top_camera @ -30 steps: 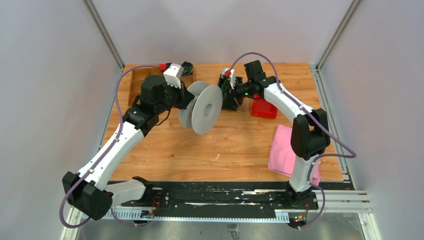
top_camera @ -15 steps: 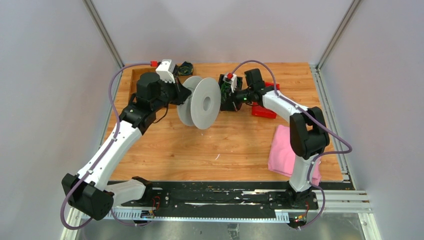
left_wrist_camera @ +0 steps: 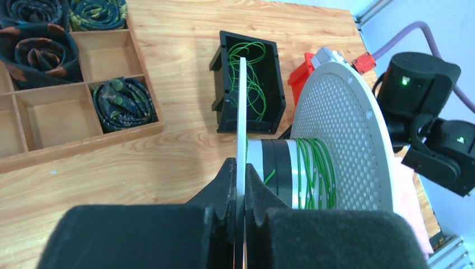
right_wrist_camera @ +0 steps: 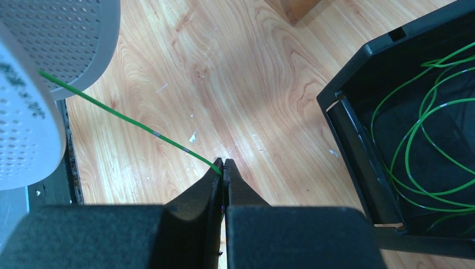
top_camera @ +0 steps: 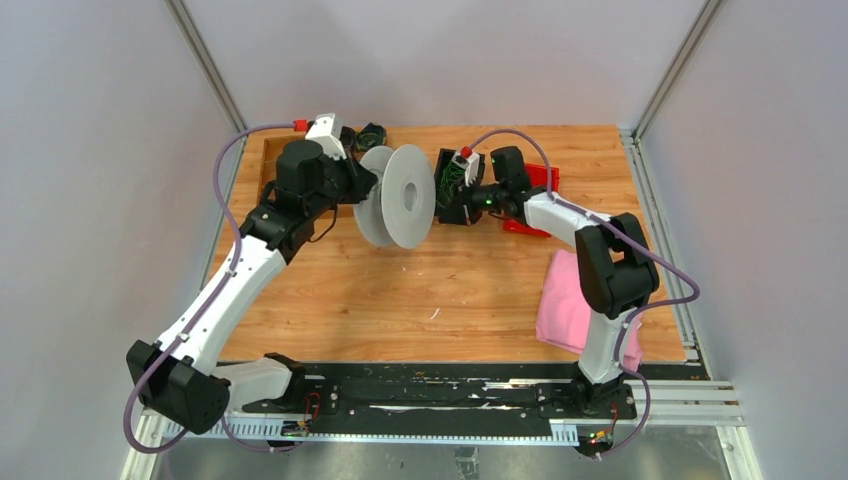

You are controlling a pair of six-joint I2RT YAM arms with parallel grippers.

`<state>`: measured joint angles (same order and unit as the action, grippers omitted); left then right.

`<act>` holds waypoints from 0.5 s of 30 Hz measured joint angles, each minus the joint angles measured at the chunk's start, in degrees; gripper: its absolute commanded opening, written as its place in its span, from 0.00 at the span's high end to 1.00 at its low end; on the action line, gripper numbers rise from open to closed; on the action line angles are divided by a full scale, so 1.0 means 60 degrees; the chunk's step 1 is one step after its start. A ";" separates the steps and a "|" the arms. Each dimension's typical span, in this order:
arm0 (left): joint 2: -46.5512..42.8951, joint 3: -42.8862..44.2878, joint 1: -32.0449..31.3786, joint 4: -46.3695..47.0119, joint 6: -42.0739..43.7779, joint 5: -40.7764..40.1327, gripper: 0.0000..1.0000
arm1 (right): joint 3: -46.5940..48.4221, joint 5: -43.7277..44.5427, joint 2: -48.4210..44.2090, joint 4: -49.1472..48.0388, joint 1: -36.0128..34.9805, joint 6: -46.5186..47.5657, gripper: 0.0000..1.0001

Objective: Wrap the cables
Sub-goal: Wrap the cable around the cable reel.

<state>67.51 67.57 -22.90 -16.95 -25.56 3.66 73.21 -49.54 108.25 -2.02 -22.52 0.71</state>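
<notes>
A grey spool (top_camera: 405,196) is held off the table at the back middle. My left gripper (left_wrist_camera: 242,168) is shut on the thin edge of the spool's near flange (left_wrist_camera: 242,112). Green cable (left_wrist_camera: 313,168) is wound in several turns round the spool's core. A black box (left_wrist_camera: 221,106) behind the spool holds loose loops of green cable (left_wrist_camera: 252,78). My right gripper (right_wrist_camera: 223,163) is shut on a green cable strand (right_wrist_camera: 129,120) that runs taut up-left to the spool (right_wrist_camera: 33,112). The black box (right_wrist_camera: 358,140) with its cable loops (right_wrist_camera: 425,151) lies to that gripper's right.
A wooden compartment tray (left_wrist_camera: 84,140) at the back left holds dark rolled-up cloths (left_wrist_camera: 123,103). A red bin (top_camera: 530,200) sits behind the right arm. A pink cloth (top_camera: 565,300) lies at the right, near that arm's base.
My left arm has carried the spool a little back and left and turned it more edge-on. My right gripper has moved lower and turned.
</notes>
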 measured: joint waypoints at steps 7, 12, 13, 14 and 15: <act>0.0248 0.0222 0.0000 -0.0124 -0.0648 -0.0820 1.00 | -0.0404 0.0310 0.0004 -0.0947 -0.0255 -0.1592 0.99; 0.0386 0.0266 0.0004 -0.0120 -0.1100 -0.1359 1.00 | -0.0612 0.0525 0.0015 -0.1384 -0.0674 -0.2718 0.99; 0.0408 0.0266 0.0011 -0.0117 -0.1180 -0.1446 1.00 | -0.0619 0.0539 0.0018 -0.1413 -0.0743 -0.2863 0.99; 0.0426 0.0266 0.0018 -0.0113 -0.1260 -0.1534 1.00 | -0.0627 0.0543 0.0018 -0.1450 -0.0809 -0.3082 0.99; 0.0448 0.0266 0.0022 -0.0087 -0.1337 -0.1606 1.00 | -0.0627 0.0543 0.0018 -0.1490 -0.0903 -0.3253 0.99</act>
<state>70.19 69.17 -22.76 -17.47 -33.58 -5.98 69.45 -46.28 108.36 -10.96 -27.94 -18.81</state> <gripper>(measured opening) 0.040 0.008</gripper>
